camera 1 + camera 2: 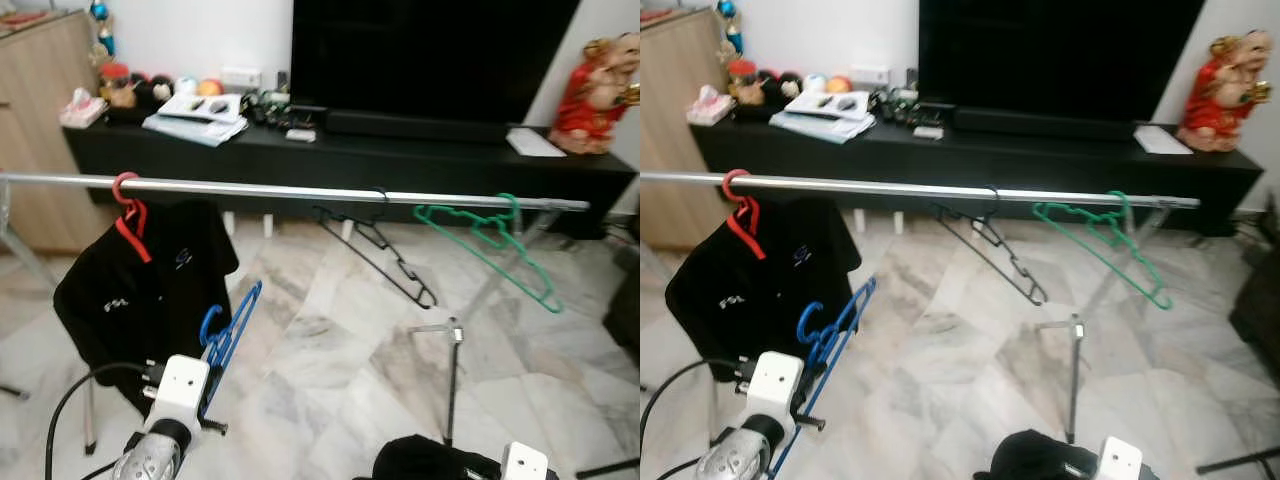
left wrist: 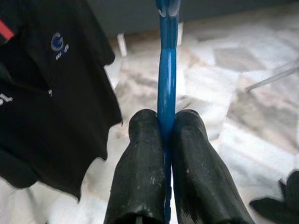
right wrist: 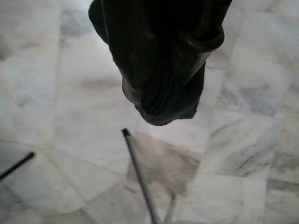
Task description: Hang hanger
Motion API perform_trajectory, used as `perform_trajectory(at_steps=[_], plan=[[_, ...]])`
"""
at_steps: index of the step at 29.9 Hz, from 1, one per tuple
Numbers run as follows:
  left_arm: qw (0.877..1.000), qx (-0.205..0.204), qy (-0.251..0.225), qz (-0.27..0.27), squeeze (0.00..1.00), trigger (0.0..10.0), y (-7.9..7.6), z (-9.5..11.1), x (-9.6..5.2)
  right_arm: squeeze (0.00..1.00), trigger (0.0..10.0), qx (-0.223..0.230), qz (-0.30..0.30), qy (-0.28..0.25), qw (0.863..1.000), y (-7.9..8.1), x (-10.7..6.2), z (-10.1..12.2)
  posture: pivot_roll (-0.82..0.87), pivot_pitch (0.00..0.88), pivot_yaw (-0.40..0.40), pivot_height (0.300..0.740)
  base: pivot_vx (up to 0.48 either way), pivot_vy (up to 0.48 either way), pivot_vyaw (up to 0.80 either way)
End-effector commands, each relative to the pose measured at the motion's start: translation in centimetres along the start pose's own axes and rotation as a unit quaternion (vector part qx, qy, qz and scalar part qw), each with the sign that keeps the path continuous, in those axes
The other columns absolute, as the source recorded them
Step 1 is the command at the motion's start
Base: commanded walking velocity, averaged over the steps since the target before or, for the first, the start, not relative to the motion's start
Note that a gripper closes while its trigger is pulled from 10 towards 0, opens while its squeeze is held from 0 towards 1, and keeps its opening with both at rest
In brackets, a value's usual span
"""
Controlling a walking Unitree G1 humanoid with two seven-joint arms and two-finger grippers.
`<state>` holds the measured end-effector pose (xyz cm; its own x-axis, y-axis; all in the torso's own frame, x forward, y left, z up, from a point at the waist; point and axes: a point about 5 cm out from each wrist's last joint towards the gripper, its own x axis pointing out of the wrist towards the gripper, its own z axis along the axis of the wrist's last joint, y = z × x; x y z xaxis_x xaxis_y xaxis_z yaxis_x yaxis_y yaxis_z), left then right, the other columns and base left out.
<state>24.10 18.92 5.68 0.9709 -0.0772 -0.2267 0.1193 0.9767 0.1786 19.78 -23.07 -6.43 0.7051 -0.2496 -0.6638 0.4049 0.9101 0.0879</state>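
Clearly left fingers (image 2: 161,140) pinch blue hanger (image 2: 167,79); shirt (image 2: 51,93) logo unreadable

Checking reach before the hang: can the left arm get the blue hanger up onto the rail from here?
Probably yes. The left gripper clamps the blue hanger below the rail, and the stretch between the black shirt and black hanger looks bare.

A long black TV bench (image 1: 420,160) stands against the white wall (image 1: 200,35), above a pale marble floor (image 1: 330,350). A large dark television (image 1: 430,55) rests on the bench; a red figurine (image 1: 600,95) sits at its right end, a wooden cabinet (image 1: 40,110) beside its left.
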Motion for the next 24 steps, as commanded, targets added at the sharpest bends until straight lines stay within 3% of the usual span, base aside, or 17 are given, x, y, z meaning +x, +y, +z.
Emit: perform_trajectory(at_steps=[1, 3, 6, 12, 16, 17, 19, 20, 21, 24], plan=[[1.0, 0.003, -0.011, -0.021, 0.0, 10.0, -0.5, 0.8, 0.0, 0.0, 10.0, -0.058, 0.082, -0.132, 0.986, 5.5, 1.2, 7.5, 0.15, 0.0, -0.084, 0.74, -0.412, 0.0, 0.0], [1.0, 0.004, -0.013, -0.028, 0.0, 10.0, -0.7, 1.0, 0.0, 0.0, 10.0, -0.085, 0.118, -0.186, 0.972, 8.1, 1.0, 10.6, 0.15, 0.0, -0.085, 0.74, -0.411, 0.0, 0.0], [1.0, 0.004, -0.013, -0.027, 0.0, 10.0, -0.6, 1.0, 0.0, 0.0, 10.0, -0.085, 0.123, -0.191, 0.97, 8.5, 1.0, 11.0, 0.15, 0.002, -0.084, 0.74, -0.4, 0.0, 0.0], [0.999, 0.018, -0.018, -0.031, 0.0, 10.0, -0.8, 1.3, 0.2, 0.0, 10.0, -0.091, 0.145, -0.202, 0.964, 9.5, 0.9, 12.6, 0.14, 0.005, -0.086, 0.74, 0.0, 0.0, 0.0], [0.999, 0.023, -0.024, -0.042, 0.0, 10.0, -0.9, 2.1, 0.5, 0.0, 10.0, -0.139, 0.184, -0.195, 0.953, 11.1, 0.8, 13.8, 0.15, 0.006, -0.086, 0.74, 0.0, 0.0, 0.0], [0.997, 0.034, -0.027, -0.064, 0.0, 10.0, -1.1, 2.3, 0.5, 0.0, 10.0, -0.179, 0.192, -0.166, 0.951, 11.4, 1.0, 13.6, 0.15, 0.004, -0.085, 0.74, 0.0, 0.0, 0.0], [0.996, 0.038, -0.027, -0.072, 0.0, 10.0, -1.2, 2.4, 0.5, 0.0, 10.0, -0.194, 0.194, -0.156, 0.949, 11.5, 1.0, 13.5, 0.15, 0.004, -0.085, 0.74, 0.0, 0.0, 0.0], [0.99, 0.064, -0.033, -0.12, 0.0, 10.0, -1.8, 2.9, 0.3, 0.0, 10.0, -0.208, 0.216, -0.148, 0.942, 12.0, 1.0, 13.6, 0.15, 0.005, -0.086, 0.74, 0.0, 0.0, 0.0], [0.99, 0.064, -0.033, -0.12, 0.0, 10.0, -1.8, 2.9, 0.3, 0.0, 10.0, -0.208, 0.216, -0.148, 0.942, 12.0, 1.0, 13.6, 0.15, 0.005, -0.086, 0.74, 0.0, 0.0, 0.0], [0.975, 0.111, -0.024, -0.193, 0.0, 10.0, -2.3, 3.2, 0.1, 0.0, 10.0, -0.258, 0.229, -0.137, 0.928, 12.5, 1.0, 14.2, 0.15, 0.002, -0.089, 0.74, 0.0, 0.0, 0.0]])
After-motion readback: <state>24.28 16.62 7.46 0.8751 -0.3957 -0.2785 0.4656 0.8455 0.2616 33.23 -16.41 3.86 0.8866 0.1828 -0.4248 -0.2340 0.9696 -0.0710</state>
